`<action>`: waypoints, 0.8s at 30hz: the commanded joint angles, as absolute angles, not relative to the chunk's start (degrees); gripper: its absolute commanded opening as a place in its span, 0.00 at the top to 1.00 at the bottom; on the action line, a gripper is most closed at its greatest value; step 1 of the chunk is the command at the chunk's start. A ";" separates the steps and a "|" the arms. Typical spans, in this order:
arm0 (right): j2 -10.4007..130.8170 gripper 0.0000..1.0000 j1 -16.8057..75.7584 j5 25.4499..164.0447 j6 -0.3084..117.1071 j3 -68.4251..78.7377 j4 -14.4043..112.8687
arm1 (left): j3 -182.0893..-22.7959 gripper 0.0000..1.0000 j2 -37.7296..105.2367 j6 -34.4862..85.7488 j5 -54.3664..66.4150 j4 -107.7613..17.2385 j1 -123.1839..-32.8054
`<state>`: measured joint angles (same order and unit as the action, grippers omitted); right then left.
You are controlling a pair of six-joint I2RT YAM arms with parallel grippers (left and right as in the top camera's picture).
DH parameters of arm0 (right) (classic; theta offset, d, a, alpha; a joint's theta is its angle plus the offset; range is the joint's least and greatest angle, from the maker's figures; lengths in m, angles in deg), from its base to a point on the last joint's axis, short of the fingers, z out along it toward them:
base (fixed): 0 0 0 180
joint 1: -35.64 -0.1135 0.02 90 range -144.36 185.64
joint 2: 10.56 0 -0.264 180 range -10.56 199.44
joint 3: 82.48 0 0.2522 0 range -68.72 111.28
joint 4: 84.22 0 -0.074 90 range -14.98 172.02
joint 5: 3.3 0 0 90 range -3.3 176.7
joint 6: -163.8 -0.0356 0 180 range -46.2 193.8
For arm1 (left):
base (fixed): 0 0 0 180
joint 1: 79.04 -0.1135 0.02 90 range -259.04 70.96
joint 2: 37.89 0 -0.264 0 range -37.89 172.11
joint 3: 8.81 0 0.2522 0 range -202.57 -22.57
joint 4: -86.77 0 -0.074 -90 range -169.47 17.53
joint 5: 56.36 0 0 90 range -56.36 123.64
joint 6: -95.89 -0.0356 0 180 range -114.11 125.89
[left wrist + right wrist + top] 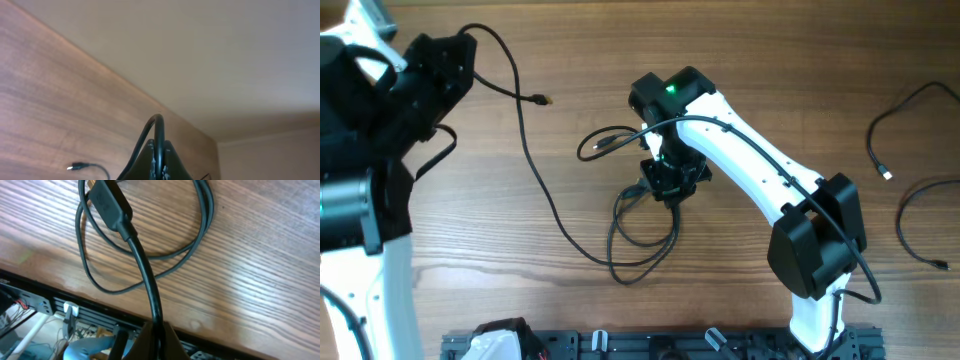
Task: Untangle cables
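A long thin black cable runs from my left gripper at the top left, past a small plug end, down to a looped tangle at the table's centre. In the left wrist view my left gripper is shut on this cable, held above the table. My right gripper sits over the tangle. In the right wrist view it is shut on a cable just below its black plug. Loops lie on the wood under it.
Two separate black cables lie at the right edge, one with a silvery plug and one below it. A black rail with clutter runs along the table's front edge. A loose plug end lies on the wood.
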<state>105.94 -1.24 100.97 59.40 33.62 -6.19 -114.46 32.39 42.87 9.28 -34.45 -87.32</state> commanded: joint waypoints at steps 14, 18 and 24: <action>90.47 0.96 13.97 123.48 68.45 40.27 21.62 | -114.73 0.96 42.90 24.29 -3.81 -31.94 -74.05; 90.51 0.96 13.75 134.08 70.81 40.14 29.07 | -114.73 0.96 43.43 21.07 -15.90 -31.55 -74.05; 90.51 0.96 13.73 148.46 75.64 40.14 36.59 | -114.73 0.96 43.56 21.34 -22.19 -31.61 -74.05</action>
<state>90.58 13.99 136.42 71.05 39.55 34.99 -114.44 42.99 22.74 -15.90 -31.63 -74.27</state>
